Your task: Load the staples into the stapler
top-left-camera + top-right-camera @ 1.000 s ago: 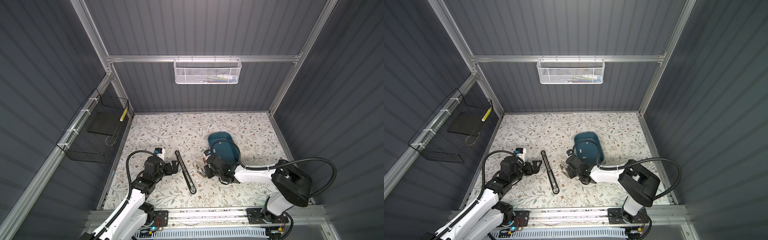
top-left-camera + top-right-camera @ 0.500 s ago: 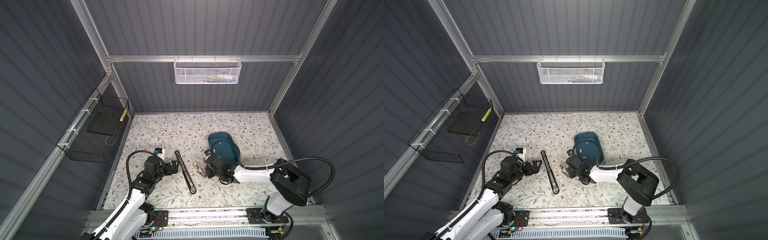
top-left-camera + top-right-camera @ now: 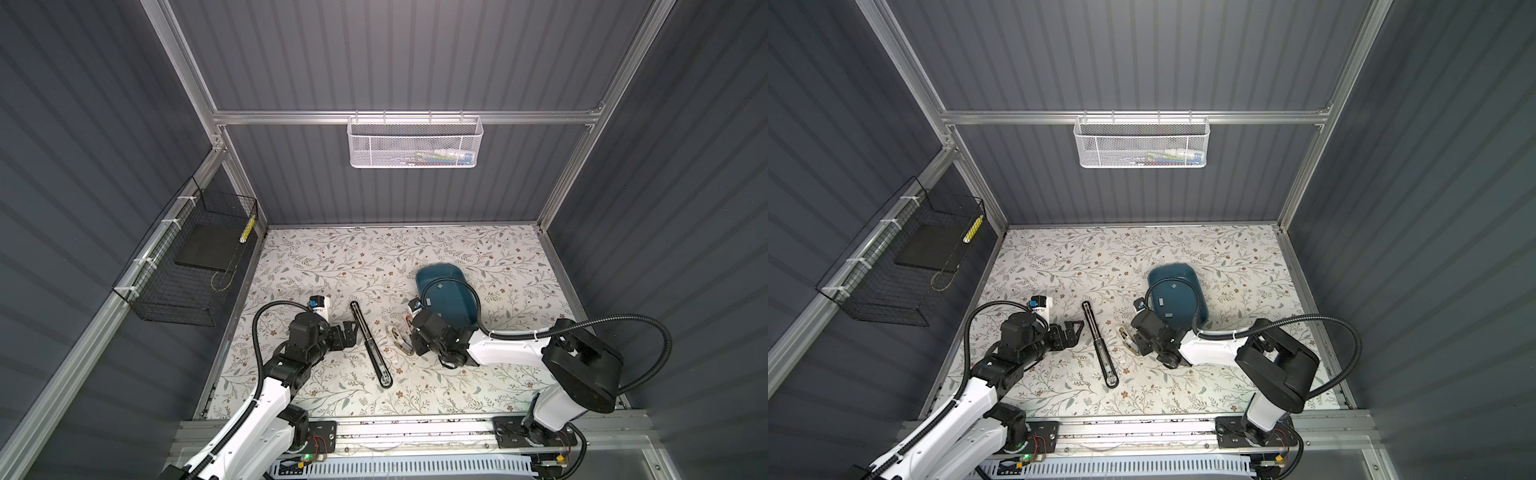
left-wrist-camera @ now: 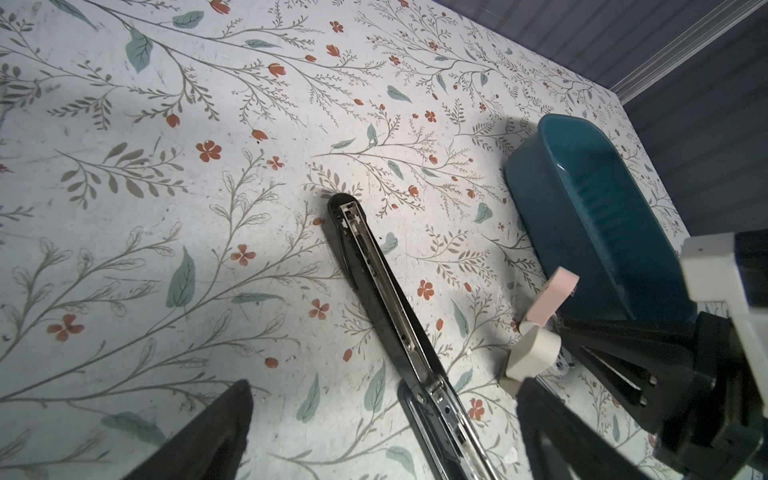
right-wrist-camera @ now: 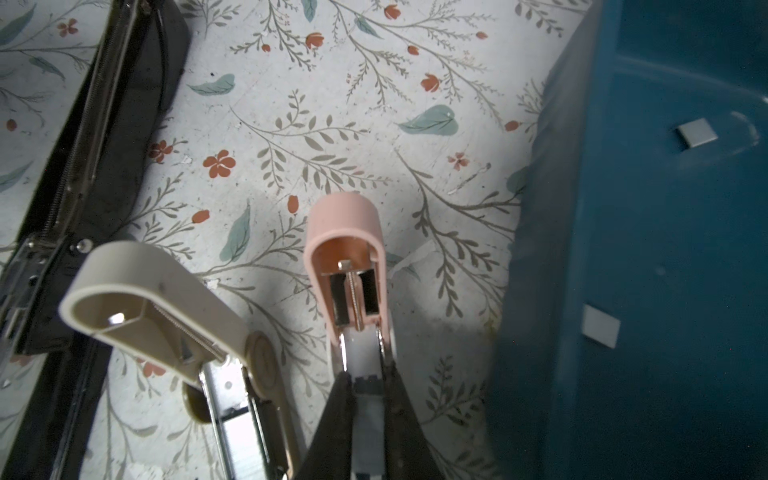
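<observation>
On the floral table (image 3: 478, 249), the right gripper (image 5: 368, 386) is clamped on the opened pink stapler (image 5: 345, 249), just beside the teal tray (image 5: 548, 270); the staples (image 5: 696, 134) lie inside that tray. The left gripper (image 3: 347, 332) stands wide apart and empty near the long black stapler (image 3: 370, 343); a cream stapler (image 5: 158, 291) lies between black and pink.

- Staples (image 5: 696, 132): small, flat, silver-grey rectangular strips. They lie flat and apart on the floor of the teal tray (image 3: 453, 307), right of centre in both top views.
- Black stapler (image 3: 371, 345): long, opened out flat, metal magazine facing up. It lies diagonally at lower centre.
- Pink stapler (image 5: 345, 249) and beige stapler (image 5: 158, 299): small, covers swung open, side by side between the black stapler and the tray.
</observation>
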### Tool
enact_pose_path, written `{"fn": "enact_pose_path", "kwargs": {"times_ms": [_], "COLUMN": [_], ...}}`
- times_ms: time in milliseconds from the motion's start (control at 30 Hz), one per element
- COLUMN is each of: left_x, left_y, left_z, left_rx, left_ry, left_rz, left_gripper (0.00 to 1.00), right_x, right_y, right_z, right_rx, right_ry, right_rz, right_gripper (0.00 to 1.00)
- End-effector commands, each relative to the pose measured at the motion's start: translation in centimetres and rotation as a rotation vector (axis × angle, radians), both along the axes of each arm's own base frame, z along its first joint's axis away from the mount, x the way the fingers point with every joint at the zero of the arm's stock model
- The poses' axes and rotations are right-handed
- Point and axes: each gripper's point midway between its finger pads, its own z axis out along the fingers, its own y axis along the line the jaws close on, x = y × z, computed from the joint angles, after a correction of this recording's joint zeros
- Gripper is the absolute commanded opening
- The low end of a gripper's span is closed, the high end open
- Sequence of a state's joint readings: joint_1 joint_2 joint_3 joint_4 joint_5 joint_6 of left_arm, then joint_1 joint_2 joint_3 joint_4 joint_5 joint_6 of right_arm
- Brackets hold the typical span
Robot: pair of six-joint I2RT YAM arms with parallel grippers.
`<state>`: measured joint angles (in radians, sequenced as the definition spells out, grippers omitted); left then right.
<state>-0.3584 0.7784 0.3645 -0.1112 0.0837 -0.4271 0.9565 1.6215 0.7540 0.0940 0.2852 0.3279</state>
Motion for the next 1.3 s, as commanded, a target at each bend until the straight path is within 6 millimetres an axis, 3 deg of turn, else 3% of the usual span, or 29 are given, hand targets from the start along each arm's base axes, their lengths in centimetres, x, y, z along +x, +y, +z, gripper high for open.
{"fn": "enact_pose_path", "kwargs": {"times_ms": [0, 467, 1267], "left_x": [0.1, 0.1, 0.2], "left_y": [-0.3, -0.3, -0.3], "left_z": [0.6, 0.5, 0.4], "left_rx": [-0.022, -0.021, -0.018], "left_ry": [-0.013, -0.009, -0.002], "left_rz": [-0.009, -0.009, -0.006], "left_gripper": [0.99, 0.99, 0.99], "right_x": [0.5, 0.1, 0.3], "right_y": [0.9, 1.4, 0.4], "right_z": [1.4, 1.1, 0.7], "right_rx": [0.019, -0.002, -0.019], "right_ry": [-0.048, -0.092, -0.107], "right_rz": [0.027, 0.132, 0.104], "right_gripper": [0.10, 0.10, 0.10]}}
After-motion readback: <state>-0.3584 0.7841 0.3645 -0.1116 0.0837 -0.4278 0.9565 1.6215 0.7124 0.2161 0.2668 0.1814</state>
